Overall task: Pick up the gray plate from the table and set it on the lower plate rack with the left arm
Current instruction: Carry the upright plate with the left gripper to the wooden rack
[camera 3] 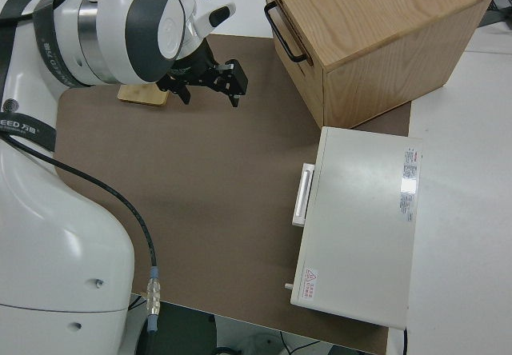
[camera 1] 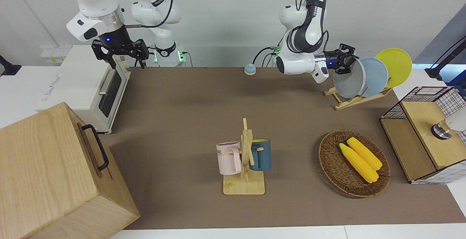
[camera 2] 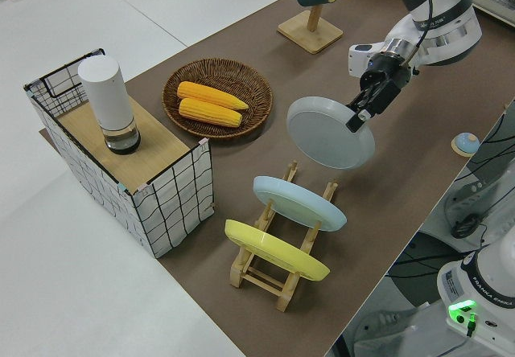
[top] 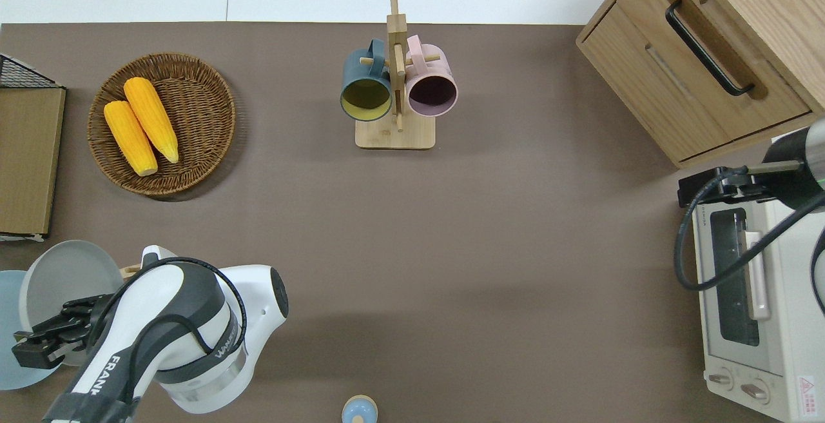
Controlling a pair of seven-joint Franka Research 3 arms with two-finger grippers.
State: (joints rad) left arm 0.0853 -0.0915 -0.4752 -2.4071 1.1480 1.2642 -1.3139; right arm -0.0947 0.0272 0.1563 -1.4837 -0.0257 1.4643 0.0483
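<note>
Front view: the left gripper pinched the gray plate's rim, tilted over the lower plate rack. Left side view: the plate hung above the rack, beside the light blue plate. The right arm was parked, its fingers spread.

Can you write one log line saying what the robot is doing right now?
left hand: shut on gray plate | plate: tilted, over the lower plate rack, not slotted yet | right arm: parked
</note>
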